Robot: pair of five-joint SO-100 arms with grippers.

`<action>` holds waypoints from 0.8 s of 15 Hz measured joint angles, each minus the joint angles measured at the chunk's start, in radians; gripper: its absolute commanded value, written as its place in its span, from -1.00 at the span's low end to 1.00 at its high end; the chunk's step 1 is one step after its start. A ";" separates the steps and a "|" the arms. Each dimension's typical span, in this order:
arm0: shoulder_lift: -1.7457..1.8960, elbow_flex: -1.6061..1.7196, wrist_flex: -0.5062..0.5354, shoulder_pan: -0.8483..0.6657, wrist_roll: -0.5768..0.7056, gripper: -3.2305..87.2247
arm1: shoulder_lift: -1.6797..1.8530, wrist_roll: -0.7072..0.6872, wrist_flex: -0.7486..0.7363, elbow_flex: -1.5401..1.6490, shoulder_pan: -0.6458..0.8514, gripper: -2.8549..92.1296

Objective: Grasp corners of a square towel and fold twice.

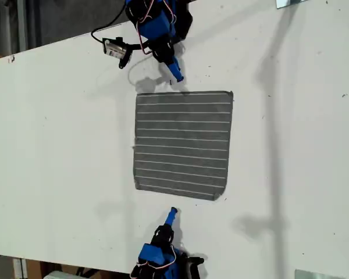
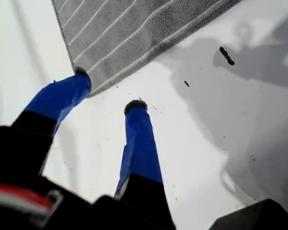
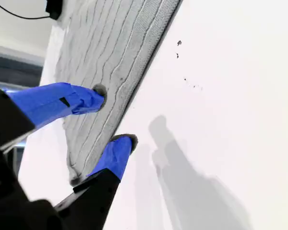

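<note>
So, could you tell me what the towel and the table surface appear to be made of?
The towel looks like soft woven or knitted cloth, matte dark grey with thin white stripes; the ribbed texture shows in the wrist views. The table seems a smooth, hard white board, faintly glossy, probably laminate or painted, though I can't tell which.

One striped towel (image 1: 182, 145) with four corners lies on the surface (image 1: 58, 145), between two blue hands.
</note>
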 measured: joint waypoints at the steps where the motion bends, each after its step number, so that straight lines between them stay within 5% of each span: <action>1: 0.000 0.000 0.000 0.002 0.000 -0.62 | 0.000 0.000 0.000 0.000 0.000 -0.52; 9: 0.000 0.000 0.000 0.000 0.000 -0.62 | 0.000 0.000 0.000 0.000 0.015 -0.54; 12: 0.000 0.000 0.000 0.000 0.000 -0.62 | 0.000 0.000 0.000 0.000 0.232 -0.54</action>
